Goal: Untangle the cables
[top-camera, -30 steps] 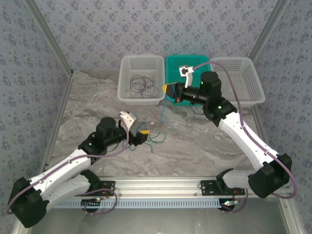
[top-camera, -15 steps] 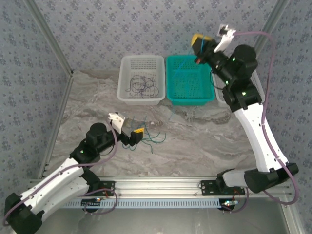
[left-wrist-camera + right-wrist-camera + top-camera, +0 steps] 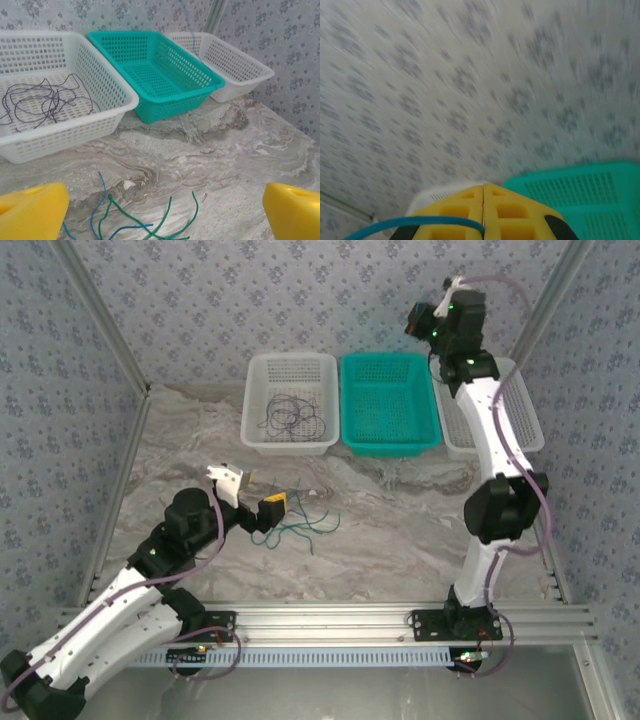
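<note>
Marbled surface: dark cable in the white basket left of the teal basket, green cable in front, below the spread left gripper; right gripper, above, pinches the blue cable. Likely limp, light strands: pinch free ends

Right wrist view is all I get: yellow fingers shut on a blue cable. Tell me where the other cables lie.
Observer: The thin dark cable lies loosely coiled inside the left white plastic basket.
Operator: Now the green one.
Observer: The thin green cable lies on the marble table, just in front of the open left gripper.
Operator: Trace my blue one down.
Observer: The thin blue cable hangs down past the teal basket; its lower part hangs free above the table.
</note>
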Action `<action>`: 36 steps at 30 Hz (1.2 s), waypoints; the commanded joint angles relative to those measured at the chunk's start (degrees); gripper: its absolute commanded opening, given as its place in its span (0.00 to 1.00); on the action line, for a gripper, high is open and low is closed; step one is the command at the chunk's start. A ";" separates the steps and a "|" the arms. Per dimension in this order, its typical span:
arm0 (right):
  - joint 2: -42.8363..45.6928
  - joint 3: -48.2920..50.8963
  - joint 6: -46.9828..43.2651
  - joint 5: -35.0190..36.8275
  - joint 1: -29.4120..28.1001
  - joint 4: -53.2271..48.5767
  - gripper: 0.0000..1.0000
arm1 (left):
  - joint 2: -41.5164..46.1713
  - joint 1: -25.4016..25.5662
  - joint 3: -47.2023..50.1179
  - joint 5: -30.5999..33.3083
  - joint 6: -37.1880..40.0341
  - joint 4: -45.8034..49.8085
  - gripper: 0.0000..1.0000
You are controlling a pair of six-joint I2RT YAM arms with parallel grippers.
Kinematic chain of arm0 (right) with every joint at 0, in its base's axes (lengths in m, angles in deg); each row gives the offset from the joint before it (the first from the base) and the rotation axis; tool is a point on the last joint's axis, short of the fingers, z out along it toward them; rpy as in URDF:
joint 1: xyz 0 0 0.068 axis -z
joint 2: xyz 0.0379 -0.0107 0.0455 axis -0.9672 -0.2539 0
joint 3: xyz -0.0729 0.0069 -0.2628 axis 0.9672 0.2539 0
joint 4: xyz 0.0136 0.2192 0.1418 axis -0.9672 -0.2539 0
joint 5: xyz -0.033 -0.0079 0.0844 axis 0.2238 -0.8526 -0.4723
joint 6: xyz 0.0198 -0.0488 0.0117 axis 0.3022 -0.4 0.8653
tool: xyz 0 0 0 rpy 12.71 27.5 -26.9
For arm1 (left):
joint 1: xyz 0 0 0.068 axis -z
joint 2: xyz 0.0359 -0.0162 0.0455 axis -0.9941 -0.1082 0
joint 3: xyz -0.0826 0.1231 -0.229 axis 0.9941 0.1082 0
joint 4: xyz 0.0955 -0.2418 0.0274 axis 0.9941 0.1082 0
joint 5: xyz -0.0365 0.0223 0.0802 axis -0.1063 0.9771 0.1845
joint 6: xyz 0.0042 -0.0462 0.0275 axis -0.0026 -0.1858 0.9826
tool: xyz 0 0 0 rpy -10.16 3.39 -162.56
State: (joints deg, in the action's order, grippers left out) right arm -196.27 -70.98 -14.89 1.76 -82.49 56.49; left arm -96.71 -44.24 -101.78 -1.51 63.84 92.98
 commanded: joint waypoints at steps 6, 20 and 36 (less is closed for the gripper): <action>-9.40 0.53 7.98 -3.65 0.35 -11.95 0.55 | -1.74 0.33 -3.28 4.56 -1.02 4.65 0.99; 0.08 0.96 -3.40 -0.66 -1.55 -17.01 0.95 | -18.23 -4.50 -8.01 13.36 -10.44 11.97 0.99; -9.55 -5.25 -12.65 25.24 -4.40 -33.33 0.74 | -21.48 -6.95 -9.46 10.52 -11.57 10.29 0.99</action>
State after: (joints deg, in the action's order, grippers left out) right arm -213.82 -76.73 -26.03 24.64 -86.19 21.58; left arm -118.83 -50.69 -110.30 9.64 53.15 103.42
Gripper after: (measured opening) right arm 0.739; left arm 0.994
